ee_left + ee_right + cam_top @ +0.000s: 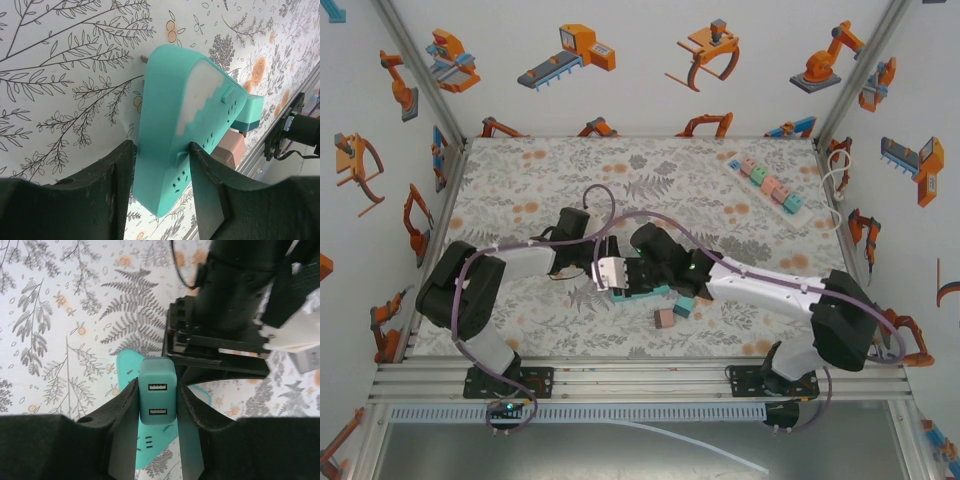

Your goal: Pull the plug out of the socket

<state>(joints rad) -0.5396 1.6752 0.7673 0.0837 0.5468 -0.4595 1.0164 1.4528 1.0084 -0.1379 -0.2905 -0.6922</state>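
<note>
1 teal socket [172,130] and 1 USB plug [157,377].

Smooth matt plastic on socket [170,125] and plug [157,397]; matt printed table cover [60,100].

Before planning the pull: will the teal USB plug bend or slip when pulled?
Probably stiff: the plug looks like a boxy hard shell. Its smooth sides might slip in the right gripper. The socket looks like light plastic, so it would likely follow without the left gripper's hold.

The socket [185,130] is mid-table, two loose plugs [665,318] just right of it, a power strip [767,183] at the far-right corner.
</note>
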